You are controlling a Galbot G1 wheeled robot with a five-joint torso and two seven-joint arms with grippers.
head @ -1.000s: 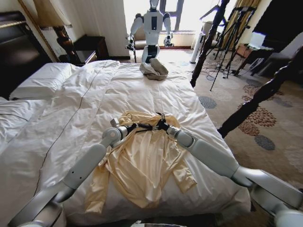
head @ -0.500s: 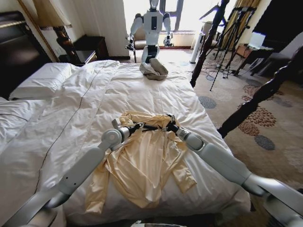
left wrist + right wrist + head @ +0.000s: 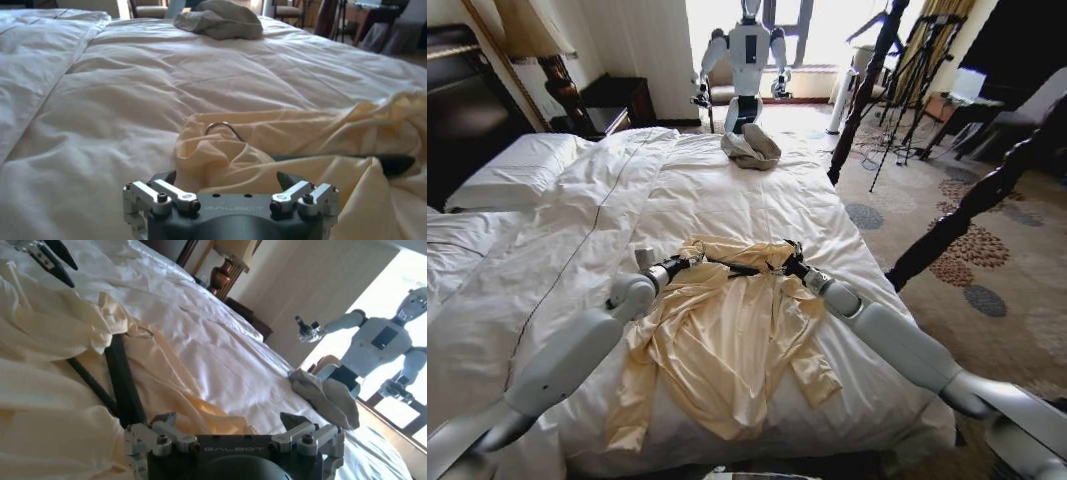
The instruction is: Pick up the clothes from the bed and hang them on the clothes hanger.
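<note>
Your pale yellow top (image 3: 727, 340) lies spread on the white bed (image 3: 727, 190), collar toward 12 o'clock, hem toward 6. A dark hanger (image 3: 737, 268) runs across its shoulders, the metal hook (image 3: 223, 129) poking out of the collar. Your left gripper (image 3: 689, 262) sits at the collar's 9 o'clock end, fingers spread, fabric lying beyond them. Your right gripper (image 3: 789, 258) sits at the 3 o'clock shoulder, fingers parted, the hanger bar just beside its finger.
</note>
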